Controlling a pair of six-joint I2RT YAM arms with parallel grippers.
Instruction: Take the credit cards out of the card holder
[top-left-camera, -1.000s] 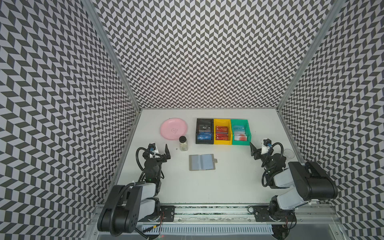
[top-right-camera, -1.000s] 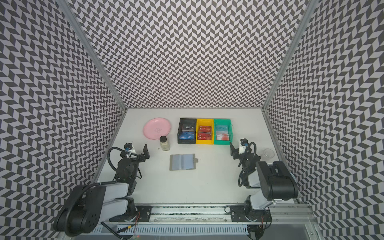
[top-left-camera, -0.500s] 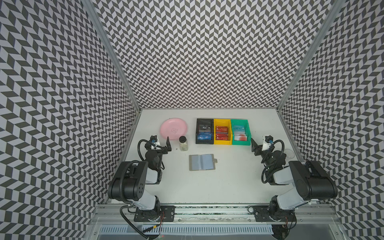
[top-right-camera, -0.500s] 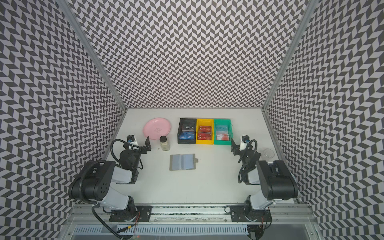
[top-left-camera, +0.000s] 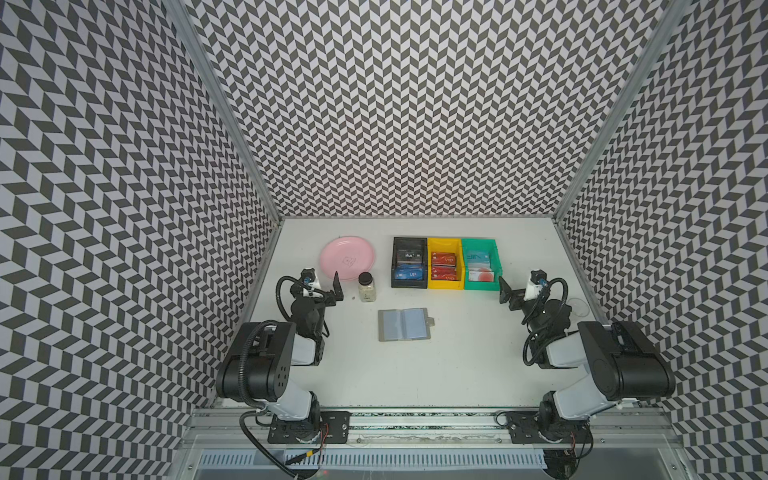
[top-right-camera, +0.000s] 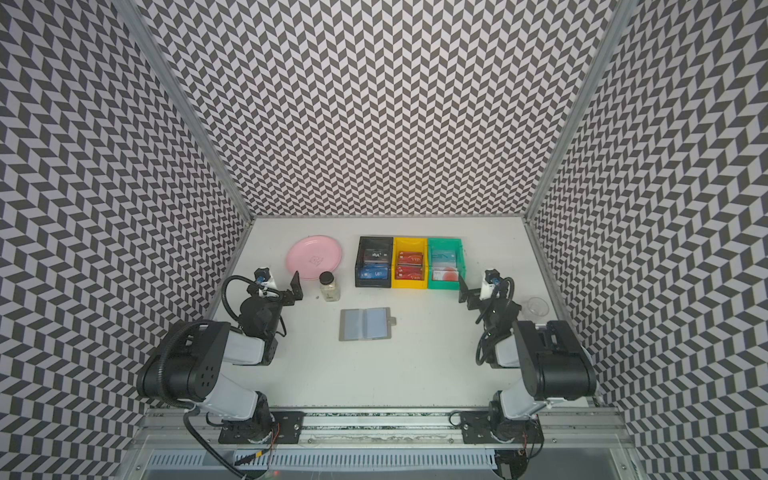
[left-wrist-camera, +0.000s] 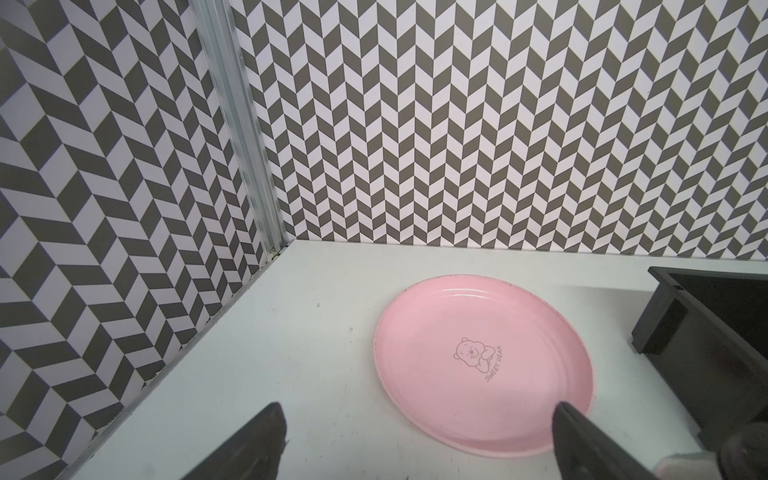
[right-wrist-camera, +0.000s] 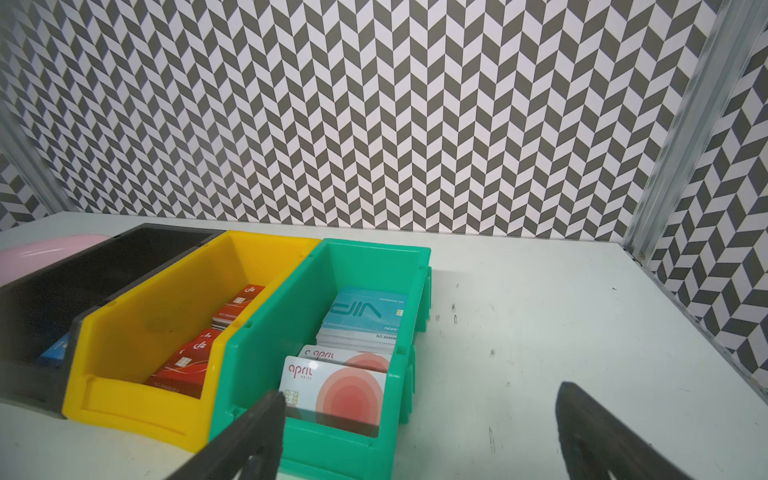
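The grey card holder (top-left-camera: 405, 325) (top-right-camera: 365, 324) lies open and flat in the middle of the table, tab to the right; its bluish sleeves show no card. Credit cards sit in the bins behind it: blue ones (top-left-camera: 409, 274) in the black bin, red ones (top-left-camera: 444, 272) (right-wrist-camera: 183, 368) in the yellow bin, whitish ones with a red circle (top-left-camera: 481, 275) (right-wrist-camera: 336, 395) in the green bin. My left gripper (top-left-camera: 322, 286) (left-wrist-camera: 417, 415) hovers open and empty by the pink plate. My right gripper (top-left-camera: 519, 291) (right-wrist-camera: 419, 395) is open and empty, just in front of the green bin.
Black bin (top-left-camera: 394, 266), yellow bin (top-left-camera: 430, 266) and green bin (top-left-camera: 496, 266) stand side by side at the back. A pink plate (top-left-camera: 347, 257) (left-wrist-camera: 482, 361) and a small jar (top-left-camera: 366, 286) sit at the back left. A clear small dish (top-left-camera: 578, 306) lies by the right wall.
The right gripper's jaws have opened wider. The left arm's rear links have swung up and forward, its gripper shifting slightly toward the plate. The card holder has not moved.
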